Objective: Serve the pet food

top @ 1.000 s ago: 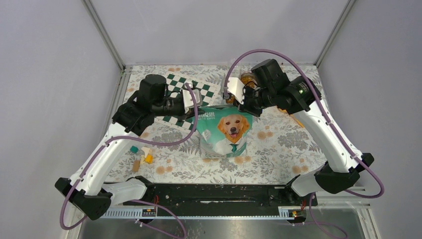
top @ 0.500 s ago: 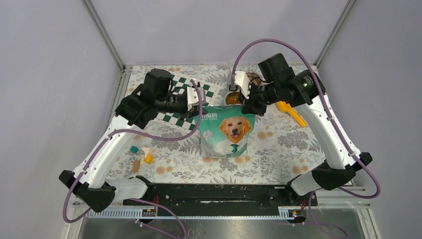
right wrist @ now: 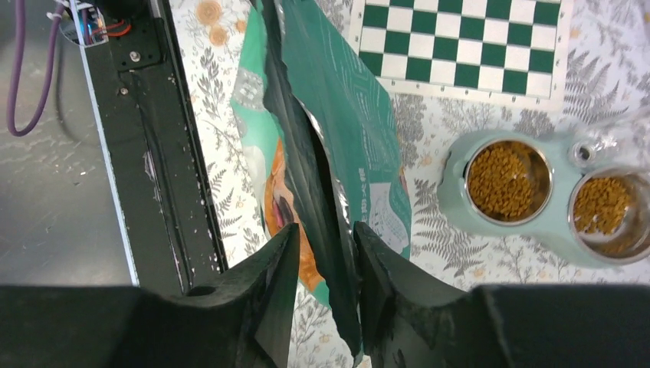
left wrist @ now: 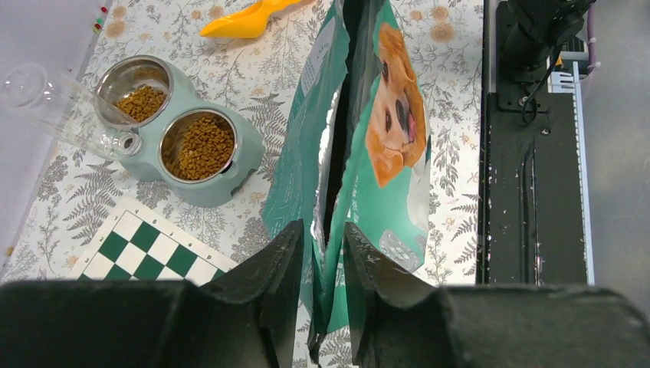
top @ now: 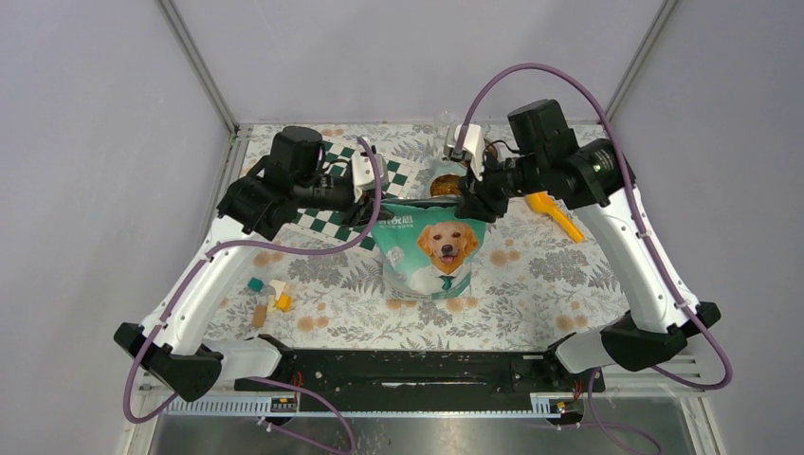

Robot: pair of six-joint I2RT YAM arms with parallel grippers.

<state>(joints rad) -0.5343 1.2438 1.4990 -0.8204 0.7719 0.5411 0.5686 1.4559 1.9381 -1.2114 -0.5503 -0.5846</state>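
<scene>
The right arm has turned its hand a little, uncovering more of the pet food in the bowl behind the bag.

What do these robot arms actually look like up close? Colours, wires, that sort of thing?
The left arm and right arm are smooth white links between chunky black joints. A purple cable loops along each. The left hand and right hand end in two black wedge-shaped fingers.

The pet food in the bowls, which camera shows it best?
Left wrist: the pet food in both bowls lies fully in frame. Right wrist shows it too, one bowl at the frame's edge. Top external shows only a small patch beyond the bag.
</scene>
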